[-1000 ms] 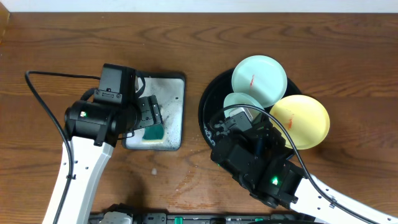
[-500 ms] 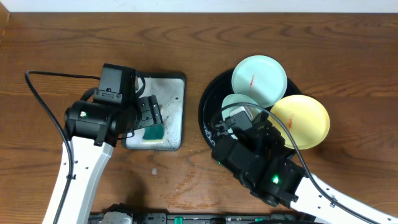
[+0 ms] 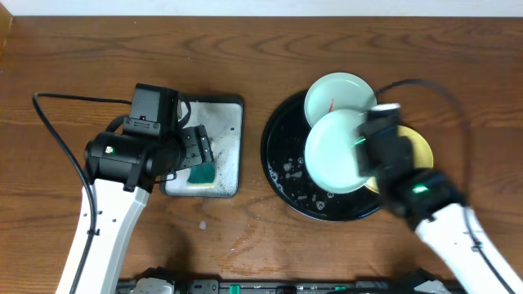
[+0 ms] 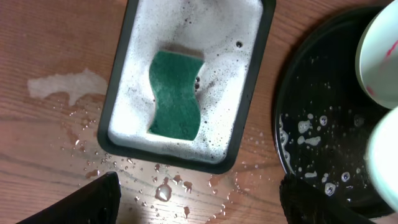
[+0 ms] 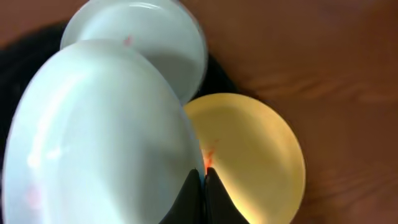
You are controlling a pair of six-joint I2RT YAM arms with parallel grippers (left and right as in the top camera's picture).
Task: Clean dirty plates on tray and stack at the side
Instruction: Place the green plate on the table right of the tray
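The right gripper (image 5: 202, 186) is pinched tight on the rim of a mint plate (image 5: 93, 137) lifted ahead of it over the tray (image 3: 282, 167). Hold it level, clear of the yellow plate (image 5: 255, 155) below and the second mint plate (image 5: 155, 37) beyond. The left gripper (image 4: 199, 205) hangs spread and empty above the sponge (image 4: 175, 94).

The tray (image 3: 282, 155) is a large round glossy black one with a raised rim, its floor speckled with water drops and bits of foam. A pale mint-green plate (image 3: 341, 96) lies at the tray's far edge, a thin red smear at its centre. A second mint plate (image 3: 337, 151) is raised above the tray's middle, overlapping the first, with the right gripper (image 5: 202, 186) pinching its rim. The yellow plate (image 5: 249, 155) sits at the tray's right edge, partly beyond the rim, a red smear at its centre. Brown wood-grain tabletop (image 3: 482, 98) surrounds the tray.
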